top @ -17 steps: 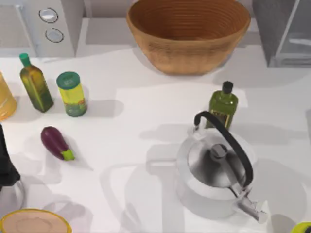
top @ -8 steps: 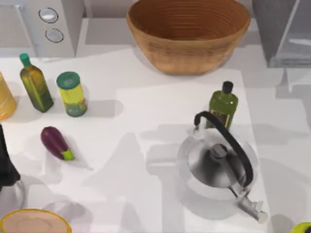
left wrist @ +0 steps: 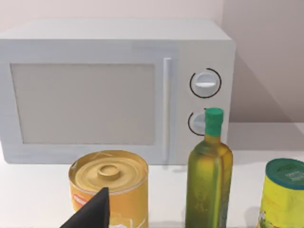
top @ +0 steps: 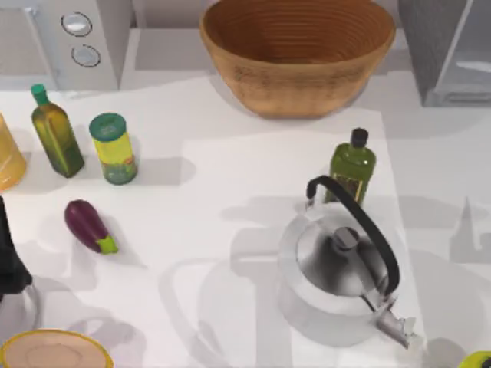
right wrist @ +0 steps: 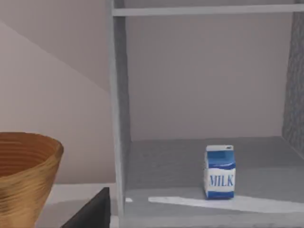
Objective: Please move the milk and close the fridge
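We find the boxy blue milk (right wrist: 220,172) upright inside the open grey fridge (right wrist: 199,156); either claw's state we cannot tell.

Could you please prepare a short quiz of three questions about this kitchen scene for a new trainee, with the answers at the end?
1. True or false: the milk stands upright inside the open fridge.
2. Which item stands closest to the kettle in the top view? A) the eggplant B) the dark-capped green bottle C) the yellow jar
3. Fill in: the wooden bowl sits between the microwave and the ____.

Key: 1 true; 2 B; 3 fridge.
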`<action>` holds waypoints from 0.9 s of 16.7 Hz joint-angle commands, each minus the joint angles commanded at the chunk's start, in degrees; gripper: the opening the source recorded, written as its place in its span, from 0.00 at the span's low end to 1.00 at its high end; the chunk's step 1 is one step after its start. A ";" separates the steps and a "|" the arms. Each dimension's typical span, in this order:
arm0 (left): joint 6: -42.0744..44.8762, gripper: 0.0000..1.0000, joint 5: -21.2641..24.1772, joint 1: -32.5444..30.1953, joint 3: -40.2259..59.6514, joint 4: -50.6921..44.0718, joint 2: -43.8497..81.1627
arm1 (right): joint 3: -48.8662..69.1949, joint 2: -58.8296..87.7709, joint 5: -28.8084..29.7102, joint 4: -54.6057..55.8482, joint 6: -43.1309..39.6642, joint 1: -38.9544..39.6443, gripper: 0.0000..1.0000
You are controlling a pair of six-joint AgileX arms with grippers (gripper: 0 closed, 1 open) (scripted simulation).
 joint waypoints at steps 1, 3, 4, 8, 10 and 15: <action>0.00 1.00 0.00 0.00 0.00 0.00 0.00 | -2.69 -3.40 0.21 -2.06 -0.39 0.52 1.00; 0.00 1.00 0.00 0.00 0.00 0.00 0.00 | -6.77 -8.36 0.37 -5.15 -1.09 1.46 1.00; 0.00 1.00 0.00 0.00 0.00 0.00 0.00 | -8.08 -9.92 0.37 -6.14 -1.36 1.83 1.00; 0.00 1.00 0.00 0.00 0.00 0.00 0.00 | -9.24 -11.23 0.35 -7.02 -1.59 2.19 1.00; 0.00 1.00 0.00 0.00 0.00 0.00 0.00 | -9.14 -11.00 0.34 -6.92 -1.54 1.98 1.00; 0.00 1.00 0.00 0.00 0.00 0.00 0.00 | -5.05 -15.88 0.81 -13.14 -1.66 1.57 1.00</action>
